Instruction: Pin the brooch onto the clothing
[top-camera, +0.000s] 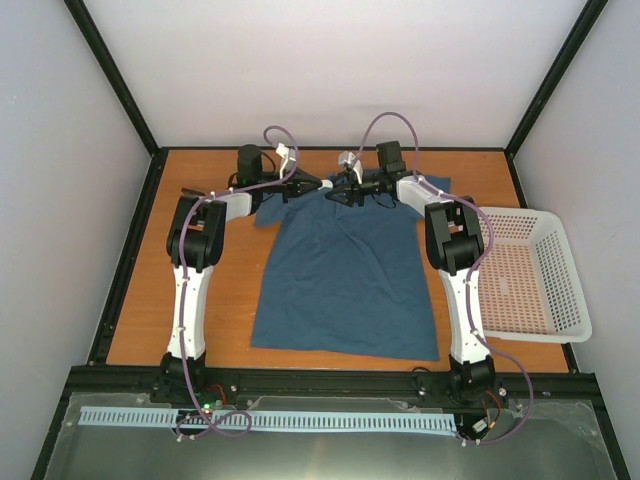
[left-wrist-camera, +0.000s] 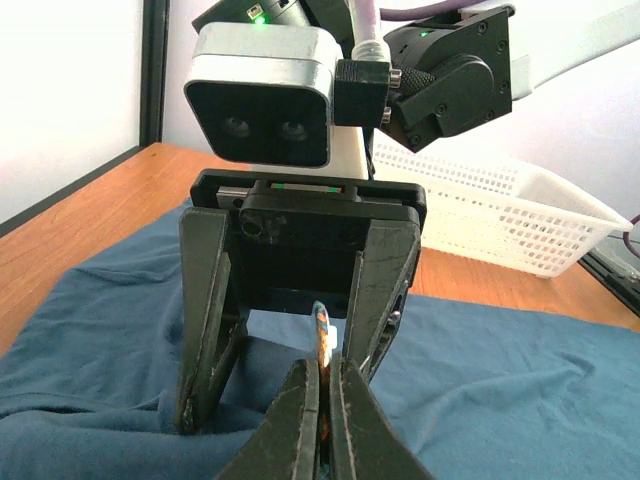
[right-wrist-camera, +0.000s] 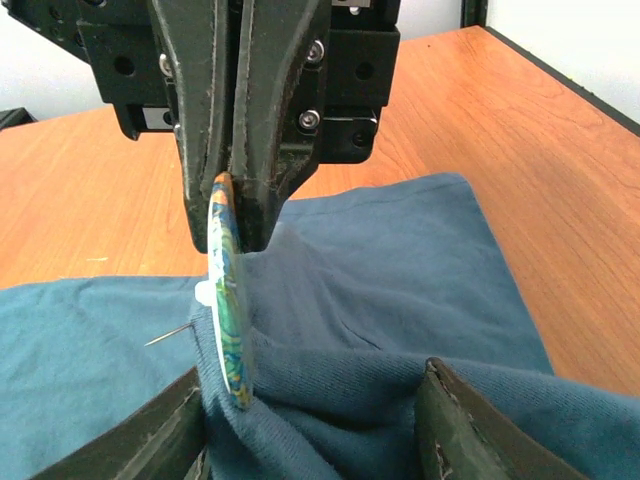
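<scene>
brooch (right-wrist-camera: 228, 300) edge-on, face hidden; right gripper (right-wrist-camera: 315, 390) partly cut off by bottom edge

Left arm (top-camera: 190, 270) and right arm (top-camera: 455, 270) reach to far centre, wrists turned inward, facing. Left pincer (left-wrist-camera: 322, 380) clamped on brooch (right-wrist-camera: 228, 300) edge. Right pincer (right-wrist-camera: 315, 405) jaws apart, tips inward.

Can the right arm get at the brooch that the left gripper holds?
Probably yes: the open right gripper is close to the brooch, with only the shirt beside it; the left gripper pinches just one end.
</scene>
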